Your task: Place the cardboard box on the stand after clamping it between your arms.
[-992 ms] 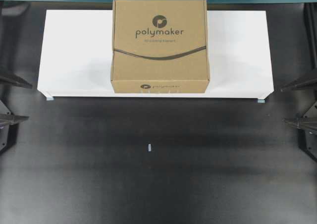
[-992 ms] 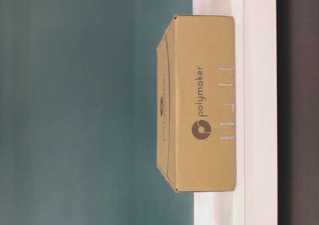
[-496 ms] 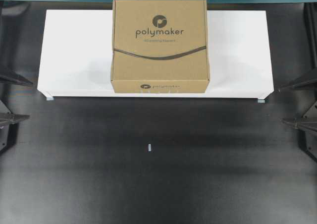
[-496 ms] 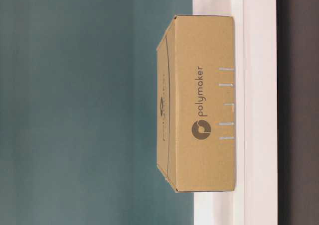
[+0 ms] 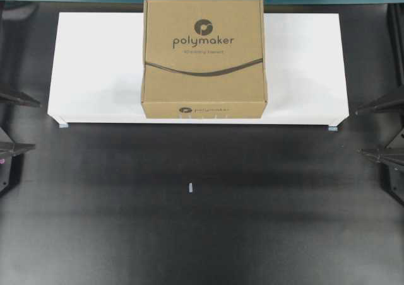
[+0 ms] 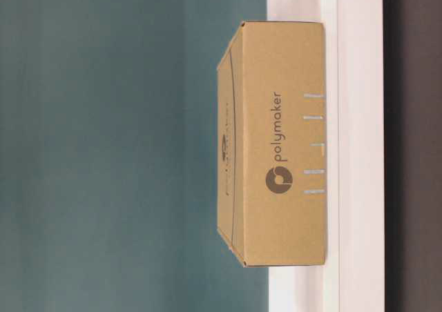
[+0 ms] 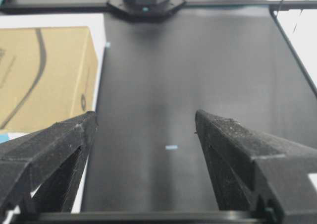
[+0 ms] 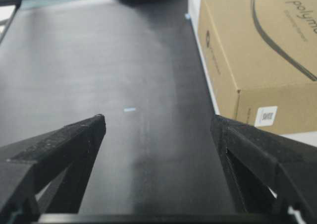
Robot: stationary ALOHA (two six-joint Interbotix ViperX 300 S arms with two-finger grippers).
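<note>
Both grippers, left (image 5: 14, 123) and right (image 5: 382, 128), gape empty at the frame's side edges. Upper centre, the cardboard box (image 5: 203, 58) sits on the stand (image 5: 95, 64); stiff, probably light, best squeezed at opposite side walls.

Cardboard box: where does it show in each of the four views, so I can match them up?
Overhead: cardboard box at top centre, on the stand.
Table-level: picture turned sideways; box right of centre, against the stand.
Left wrist: box at left edge, above the left finger.
Right wrist: box at upper right.
Shared landmark: the curved dark line on the box top.
</note>
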